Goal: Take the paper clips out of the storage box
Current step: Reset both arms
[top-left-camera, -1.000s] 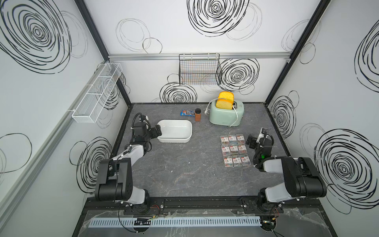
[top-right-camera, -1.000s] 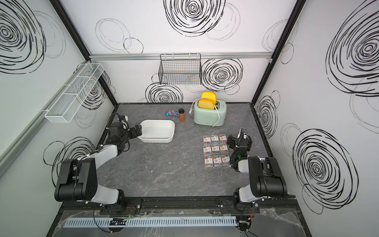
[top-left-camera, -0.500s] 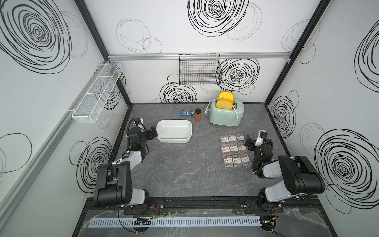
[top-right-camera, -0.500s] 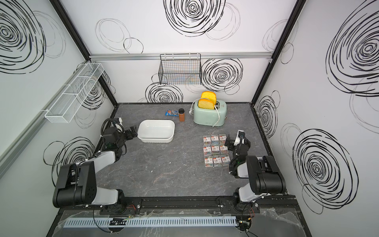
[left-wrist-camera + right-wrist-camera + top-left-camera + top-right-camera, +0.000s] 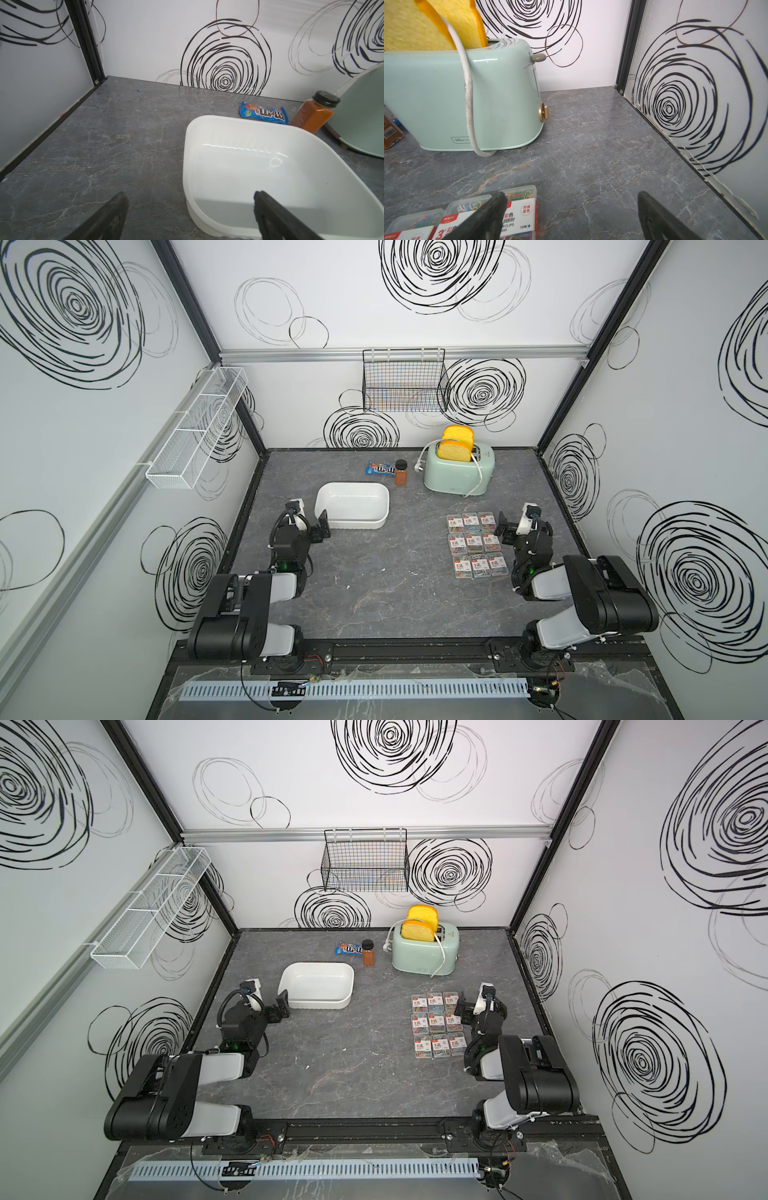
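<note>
The desk (image 5: 374,580) is one grey slab, and everything but the wall fittings sits on it. Two arms work it, the left arm (image 5: 249,601) and the right arm (image 5: 602,605), both folded low near their own side walls.

On the walls hang one white rack (image 5: 195,435) and one black basket (image 5: 403,385). No task thing shows in either.

One toaster (image 5: 457,475) stands at the back with two slices of bread (image 5: 455,443) in it.

One box (image 5: 353,524) sits left of centre. Both top views and the left wrist view show its floor bare: not a case is in it.

The left tool (image 5: 321,526) hangs just beside the box's near corner, jaws spread wide and nothing between them. The right tool (image 5: 504,529) is just beside the clips (image 5: 473,543), also spread wide and empty. In the right wrist view one finger overlaps a case, and I cannot tell whether they touch.

The clips are nine cases, laid flat on the desk in three rows of three, close together and well apart from the box.

One bottle (image 5: 401,475) and one packet (image 5: 380,469) lie side by side behind the box.

Judged from this, the task looks finished: nine cases are out, none is in the box, and neither tool holds one. Nothing appears left but parking the arms.
</note>
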Controlling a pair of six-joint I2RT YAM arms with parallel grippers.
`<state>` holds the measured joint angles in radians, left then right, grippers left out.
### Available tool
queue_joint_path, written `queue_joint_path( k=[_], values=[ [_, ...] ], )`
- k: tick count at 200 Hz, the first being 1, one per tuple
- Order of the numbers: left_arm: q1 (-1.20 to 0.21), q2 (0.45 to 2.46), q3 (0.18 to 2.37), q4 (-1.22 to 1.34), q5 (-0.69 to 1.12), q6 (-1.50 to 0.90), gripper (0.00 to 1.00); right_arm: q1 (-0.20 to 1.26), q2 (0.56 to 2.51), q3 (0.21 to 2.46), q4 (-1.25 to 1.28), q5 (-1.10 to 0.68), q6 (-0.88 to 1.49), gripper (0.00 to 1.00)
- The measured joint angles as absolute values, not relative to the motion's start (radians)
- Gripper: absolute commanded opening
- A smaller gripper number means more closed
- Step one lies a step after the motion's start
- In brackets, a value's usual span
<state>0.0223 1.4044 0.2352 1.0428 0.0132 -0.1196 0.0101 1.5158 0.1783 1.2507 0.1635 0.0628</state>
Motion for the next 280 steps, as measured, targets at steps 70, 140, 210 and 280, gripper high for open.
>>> queue_joint_path(
  k=[70, 140, 210, 280],
  values=[
    [-0.038, 1.464, 0.199, 1.207, -0.094, -0.07, 0.98, 0.01, 1.516, 0.178, 1.251, 0.163, 0.063, 0.99],
    [-0.061, 1.464, 0.199, 1.229, -0.136, -0.044, 0.99, 0.01, 1.516, 0.178, 1.251, 0.163, 0.063, 0.99],
    [-0.061, 1.464, 0.199, 1.229, -0.14, -0.041, 0.99, 0.01, 1.516, 0.178, 1.251, 0.163, 0.063, 0.99],
    [-0.078, 1.464, 0.199, 1.229, -0.16, -0.03, 0.99, 0.01, 1.516, 0.178, 1.251, 0.163, 0.063, 0.99]
  ],
)
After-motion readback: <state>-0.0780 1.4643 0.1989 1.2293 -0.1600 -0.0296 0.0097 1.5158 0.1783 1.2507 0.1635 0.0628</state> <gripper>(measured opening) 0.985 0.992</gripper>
